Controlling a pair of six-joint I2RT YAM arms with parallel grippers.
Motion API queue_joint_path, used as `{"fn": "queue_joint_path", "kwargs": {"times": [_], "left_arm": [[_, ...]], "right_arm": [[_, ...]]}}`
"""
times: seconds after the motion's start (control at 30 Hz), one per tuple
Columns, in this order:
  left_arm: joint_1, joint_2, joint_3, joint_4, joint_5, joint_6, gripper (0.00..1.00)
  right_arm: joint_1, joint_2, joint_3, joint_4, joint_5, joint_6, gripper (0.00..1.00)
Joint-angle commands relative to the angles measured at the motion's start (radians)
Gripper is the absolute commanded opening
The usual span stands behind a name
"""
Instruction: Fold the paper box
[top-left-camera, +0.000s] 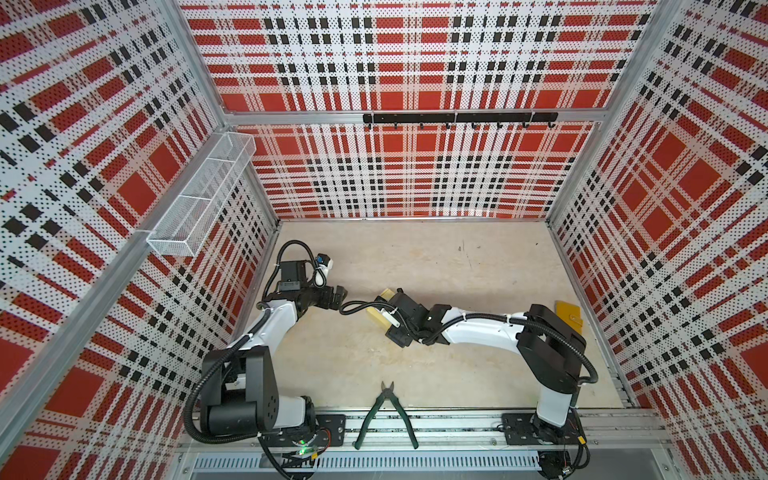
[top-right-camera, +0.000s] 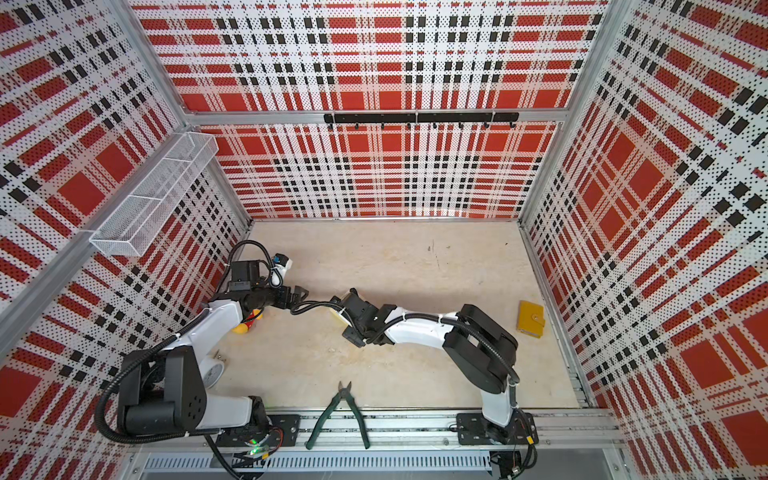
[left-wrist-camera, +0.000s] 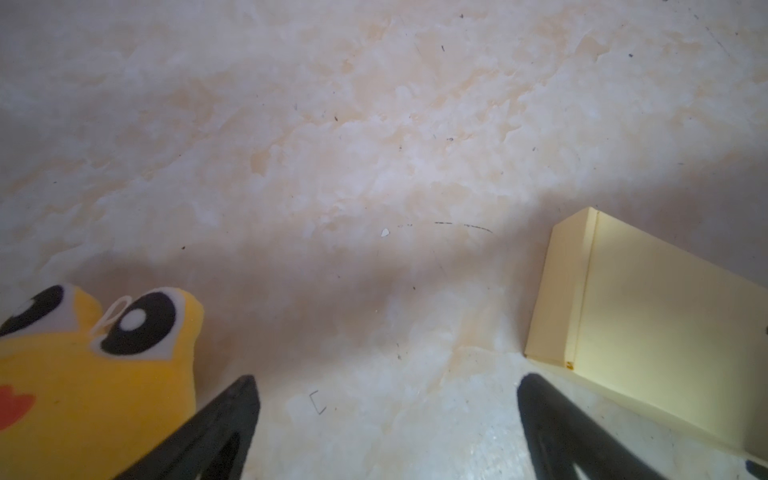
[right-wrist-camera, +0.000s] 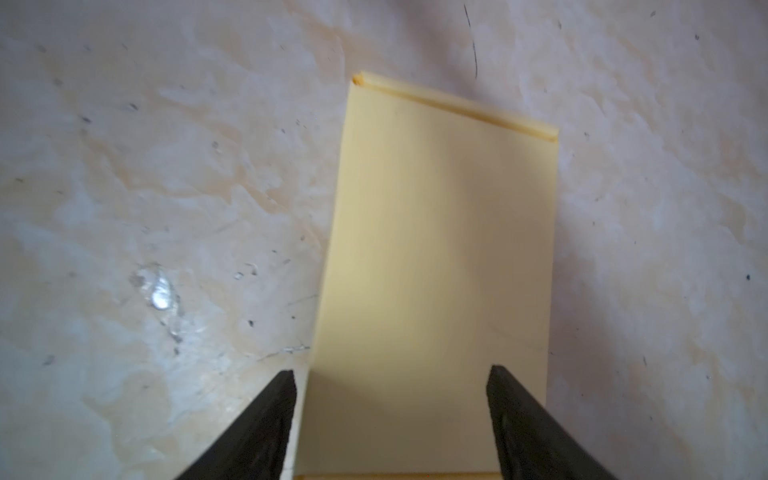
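overhead, both arms meet near the middle of the marbled table (top-left-camera: 457, 270), where the paper box (top-left-camera: 375, 319) lies flat, a little toward 9 o'clock of centre and mostly hidden in both top views beneath the right arm's wrist. the right wrist view shows the paper box (right-wrist-camera: 436, 270) as a pale yellow panel with a creased fold along its far end, resting on the tabletop. the right gripper (right-wrist-camera: 391, 370) hangs just above it with jaws parted wide; one finger sits off the long edge, the other over the panel, and neither clamps anything. the left gripper (left-wrist-camera: 388, 378), at 9 o'clock of the box, is spread fully and empty, with bare tabletop between its fingers. a corner of the closed, shallow box shows near one finger and a yellow plush toy (left-wrist-camera: 95, 374) with big black eyes near the other. green-handled cutters (top-left-camera: 386, 411) lie at the 6 o'clock edge, partly on the mounting rail (top-left-camera: 457, 424). a mustard-yellow flat piece (top-right-camera: 531, 318) sits at 3 o'clock, well apart from the box.
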Motion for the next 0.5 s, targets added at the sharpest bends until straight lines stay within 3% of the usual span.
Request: {"fn": "queue_joint_path", "kwargs": {"times": [0.0, 0.27, 0.47], "left_arm": [[-0.011, 0.001, -0.064, 0.227, 0.024, -0.030, 1.00], [-0.095, 0.033, -0.228, 0.663, -0.080, -0.126, 1.00], [-0.134, 0.069, -0.229, 0.757, -0.144, -0.141, 1.00]], "right_arm": [[-0.051, -0.046, -0.041, -0.011, 0.035, -0.004, 0.75], [-0.102, -0.116, -0.089, -0.003, 0.023, -0.018, 0.75], [-0.142, -0.140, -0.130, -0.032, 0.065, -0.096, 0.75]]}}
